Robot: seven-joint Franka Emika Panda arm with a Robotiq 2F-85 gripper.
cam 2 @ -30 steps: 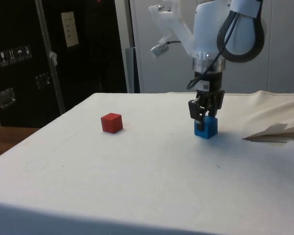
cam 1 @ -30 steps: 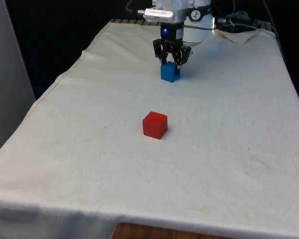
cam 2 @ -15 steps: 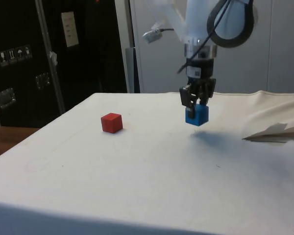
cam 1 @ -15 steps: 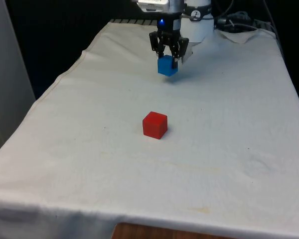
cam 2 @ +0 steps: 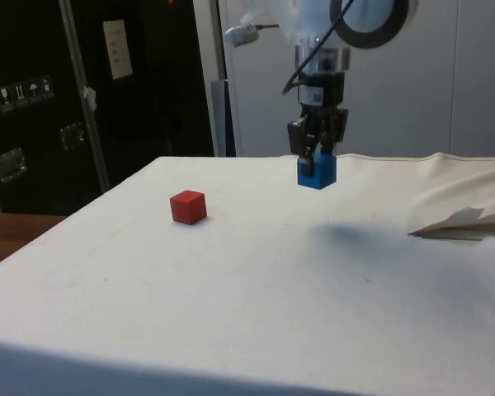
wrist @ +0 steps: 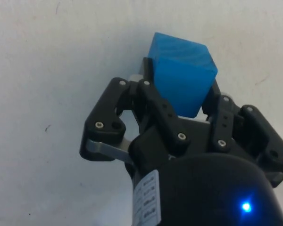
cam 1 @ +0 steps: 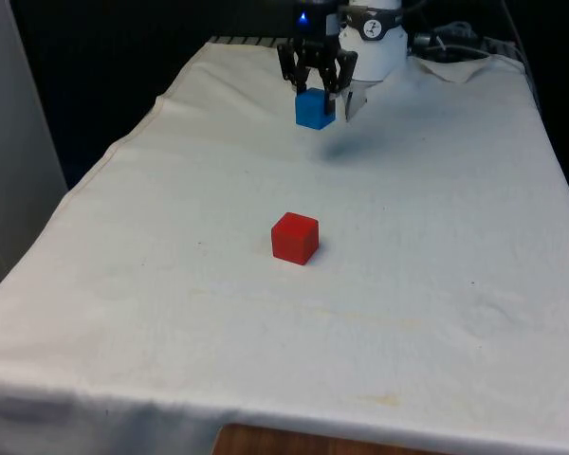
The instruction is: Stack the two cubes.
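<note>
Hanging level in jaws — blue cube point(cam 1: 315, 109)

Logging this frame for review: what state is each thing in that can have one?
Blue cube: held in the air, clear of the cloth.
Red cube: resting on the white tablecloth, nothing on it.
Black two-finger gripper: shut on the blue cube.

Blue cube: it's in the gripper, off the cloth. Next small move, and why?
Probably carry it sideways toward the red cube. The gripper holds the blue cube clear of the white cloth, its shadow below, while the red one sits apart, nearer the table's middle.
</note>
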